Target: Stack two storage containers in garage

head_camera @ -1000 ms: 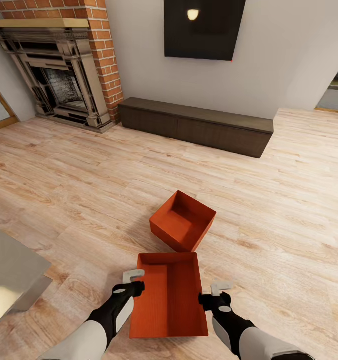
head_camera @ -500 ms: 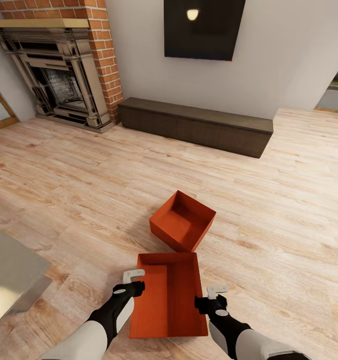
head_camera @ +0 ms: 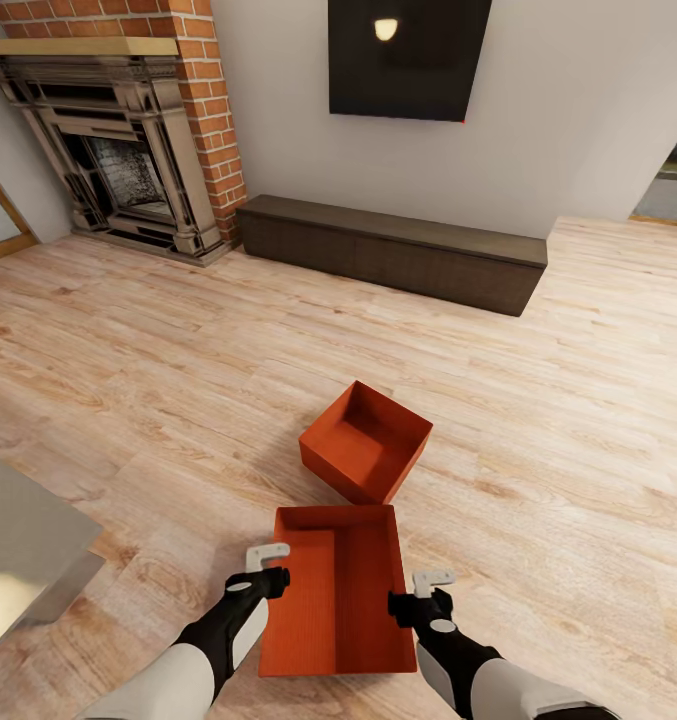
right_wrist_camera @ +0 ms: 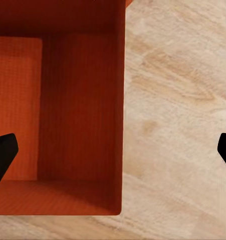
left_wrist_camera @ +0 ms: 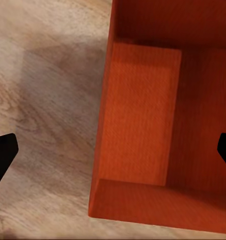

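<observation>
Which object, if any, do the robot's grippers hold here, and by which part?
Nothing is held. The left gripper and right gripper are open, each straddling a long side wall of the nearer storage container, which sits on the wood floor.

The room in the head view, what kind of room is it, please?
Most likely a living room: a brick fireplace stands in the corner, a black TV hangs on the wall above a long low dark cabinet, and the floor is pale wood planks.
</observation>
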Controlling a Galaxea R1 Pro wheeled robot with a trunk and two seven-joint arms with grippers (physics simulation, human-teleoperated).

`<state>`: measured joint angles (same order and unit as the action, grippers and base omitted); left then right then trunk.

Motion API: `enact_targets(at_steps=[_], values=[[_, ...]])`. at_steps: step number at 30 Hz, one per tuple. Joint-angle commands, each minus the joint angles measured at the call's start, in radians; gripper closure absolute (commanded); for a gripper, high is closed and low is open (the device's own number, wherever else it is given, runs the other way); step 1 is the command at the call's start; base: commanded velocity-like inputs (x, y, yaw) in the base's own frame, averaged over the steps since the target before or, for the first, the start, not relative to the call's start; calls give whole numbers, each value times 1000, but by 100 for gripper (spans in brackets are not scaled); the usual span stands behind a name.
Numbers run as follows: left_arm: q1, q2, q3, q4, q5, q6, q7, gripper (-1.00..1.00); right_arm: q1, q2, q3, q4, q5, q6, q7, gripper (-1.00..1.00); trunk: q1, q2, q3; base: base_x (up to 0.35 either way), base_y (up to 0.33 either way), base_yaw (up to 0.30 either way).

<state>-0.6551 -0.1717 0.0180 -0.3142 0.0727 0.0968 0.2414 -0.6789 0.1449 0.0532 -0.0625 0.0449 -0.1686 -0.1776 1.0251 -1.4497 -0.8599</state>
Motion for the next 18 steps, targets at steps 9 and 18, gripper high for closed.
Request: enact_targets(at_steps=[9, 18], values=[[0, -3, 2, 11, 11, 4, 3, -100, -1, -2, 4, 1, 6, -4, -7, -100, 0, 0, -1, 0, 0, 0], [0, -3, 3, 77, 9, 0, 1, -100, -1, -1, 4, 1, 0, -58, -7, -100, 0, 0, -1, 0, 0, 0]])
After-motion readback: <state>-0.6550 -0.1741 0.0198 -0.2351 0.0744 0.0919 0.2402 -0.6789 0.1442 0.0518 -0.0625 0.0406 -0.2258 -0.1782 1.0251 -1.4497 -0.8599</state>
